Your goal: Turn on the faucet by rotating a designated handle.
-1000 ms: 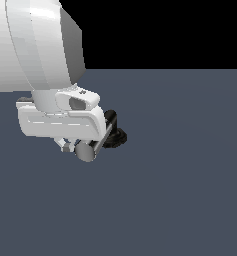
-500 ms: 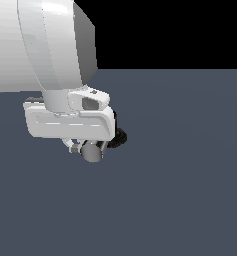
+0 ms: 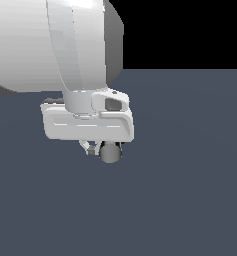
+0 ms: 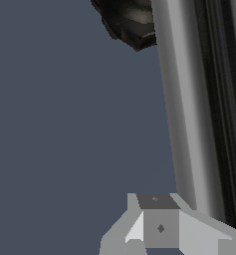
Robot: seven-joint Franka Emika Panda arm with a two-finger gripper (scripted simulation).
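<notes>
In the wrist view the chrome handle (image 4: 189, 109) is seen running close alongside one fingertip (image 4: 159, 226), the faucet's round black base behind it; in the exterior view only its grey end (image 3: 110, 152) is shown beneath the gripper (image 3: 102, 149). How far the jaws are parted, or whether anything is held, cannot be told. A slip off the smooth bar could be caused by a one-sided push, and the faucet would be left unturned.

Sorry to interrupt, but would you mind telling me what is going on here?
A simulated white robot arm is working on a faucet, meant to turn its handle. In the exterior view the claw sits low over the handle, whose flat grey end shows beneath it. In the wrist view the chrome bar runs close beside one finger. Whether the claw is gripping is unclear.
</notes>
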